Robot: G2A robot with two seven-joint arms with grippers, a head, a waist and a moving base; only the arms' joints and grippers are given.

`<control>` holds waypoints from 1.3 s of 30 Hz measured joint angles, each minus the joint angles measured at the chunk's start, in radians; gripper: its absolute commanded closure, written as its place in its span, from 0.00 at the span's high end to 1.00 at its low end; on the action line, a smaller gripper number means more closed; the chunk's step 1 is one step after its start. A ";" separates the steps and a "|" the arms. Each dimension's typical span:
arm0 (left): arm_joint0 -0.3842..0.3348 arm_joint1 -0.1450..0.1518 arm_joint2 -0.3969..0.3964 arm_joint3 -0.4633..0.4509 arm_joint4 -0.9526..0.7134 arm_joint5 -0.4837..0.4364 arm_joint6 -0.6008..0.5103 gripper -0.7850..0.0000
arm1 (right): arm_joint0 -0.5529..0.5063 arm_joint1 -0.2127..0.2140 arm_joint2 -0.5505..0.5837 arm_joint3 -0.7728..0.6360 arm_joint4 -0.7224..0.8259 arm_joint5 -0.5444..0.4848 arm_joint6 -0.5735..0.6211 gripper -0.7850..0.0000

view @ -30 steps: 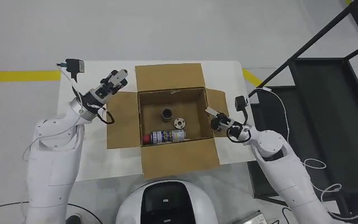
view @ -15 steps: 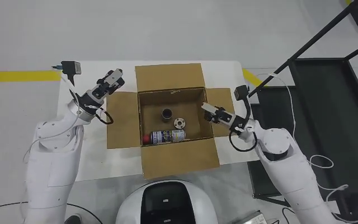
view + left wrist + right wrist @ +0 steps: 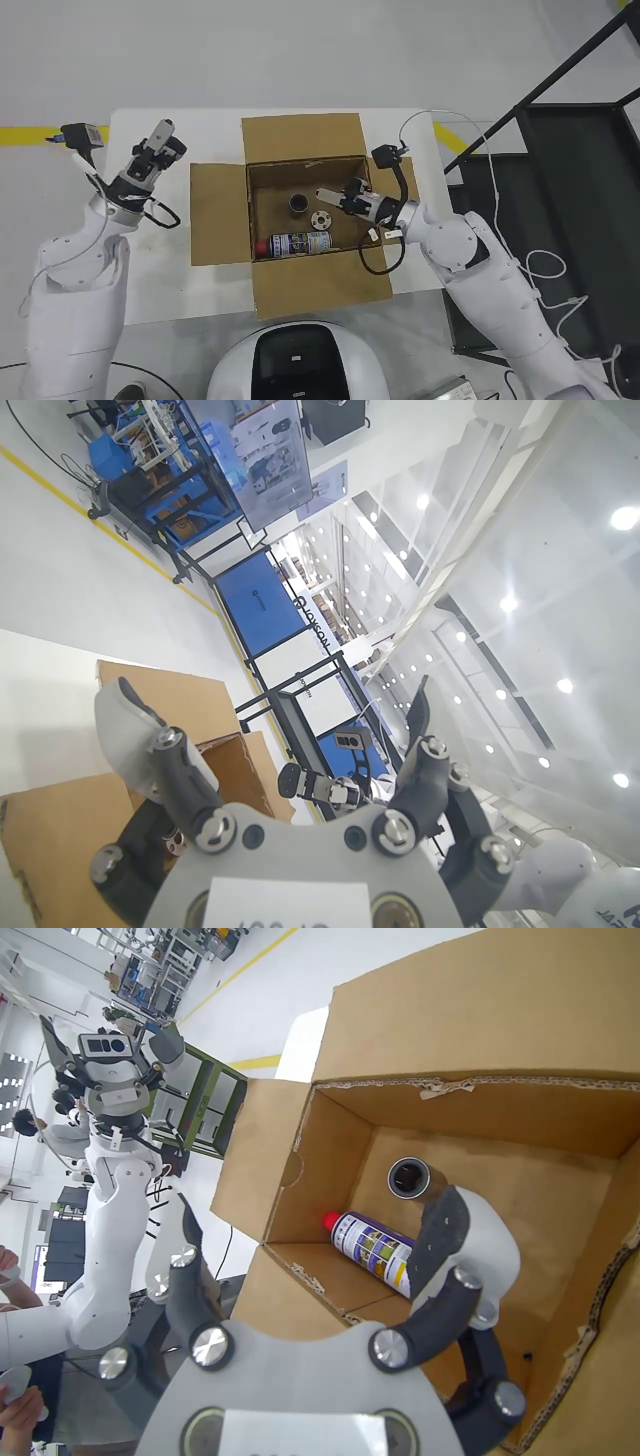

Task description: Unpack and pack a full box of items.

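Hanging open and empty, right jaws are aimed at the can ahead in the box; left jaws are moving away from the box, open, clear.

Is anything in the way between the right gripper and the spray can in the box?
Nothing visible. The right gripper hangs open over the open box; the spray can lies uncovered on its floor.
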 measured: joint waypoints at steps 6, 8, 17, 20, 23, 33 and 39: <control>0.030 0.007 -0.044 -0.020 -0.050 0.020 -0.014 1.00 | 0.000 0.000 0.000 0.000 0.000 0.000 0.000 1.00; 0.030 0.007 -0.044 -0.020 -0.049 0.020 -0.014 1.00 | 0.000 0.000 0.000 0.000 0.000 0.000 0.000 1.00; 0.029 0.007 -0.044 -0.019 -0.048 0.020 -0.014 1.00 | 0.000 0.000 0.000 0.000 0.000 0.000 0.000 1.00; 0.029 0.007 -0.044 -0.019 -0.048 0.020 -0.014 1.00 | 0.013 -0.001 -0.015 -0.002 -0.037 0.016 0.005 1.00; 0.029 0.007 -0.044 -0.019 -0.048 0.020 -0.014 1.00 | 0.074 -0.008 -0.071 0.012 -0.132 0.044 0.034 1.00; 0.029 0.007 -0.044 -0.019 -0.048 0.020 -0.014 1.00 | 0.315 -0.066 -0.355 0.176 -0.501 0.140 0.147 1.00; 0.029 0.007 -0.044 -0.019 -0.048 0.020 -0.014 1.00 | 0.349 -0.082 -0.395 0.222 -0.538 0.153 0.130 1.00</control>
